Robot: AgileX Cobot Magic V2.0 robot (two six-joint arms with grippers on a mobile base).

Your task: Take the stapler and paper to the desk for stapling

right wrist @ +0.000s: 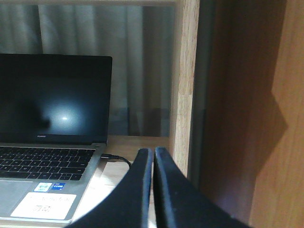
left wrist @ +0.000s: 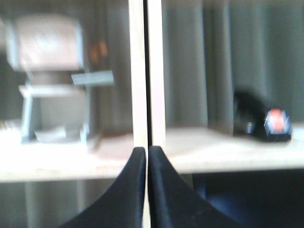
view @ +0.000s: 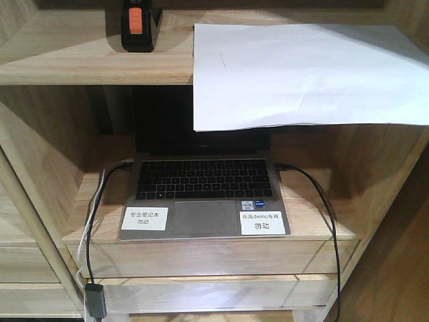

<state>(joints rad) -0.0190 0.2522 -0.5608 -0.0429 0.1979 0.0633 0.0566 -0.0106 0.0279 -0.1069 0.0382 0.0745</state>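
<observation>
The black stapler (view: 137,25) with its orange-red patch stands on the upper shelf at the back left of the front view; the left wrist view shows the stapler (left wrist: 262,122) blurred at the right, on a shelf beyond a post. The white paper (view: 301,74) lies on the same upper shelf to the right, its front edge hanging over the shelf lip. My left gripper (left wrist: 147,151) is shut with nothing in it, short of the shelf post. Beside the laptop, my right gripper (right wrist: 154,152) is shut and empty. The desk is out of view. Neither gripper shows in the front view.
An open laptop (view: 204,194) sits on the lower shelf (view: 315,231), cables (view: 332,221) running off both sides. A vertical wooden post (right wrist: 185,80) stands just right of the laptop. A blurred grey chair-like object (left wrist: 50,80) shows left of the shelf post (left wrist: 145,71).
</observation>
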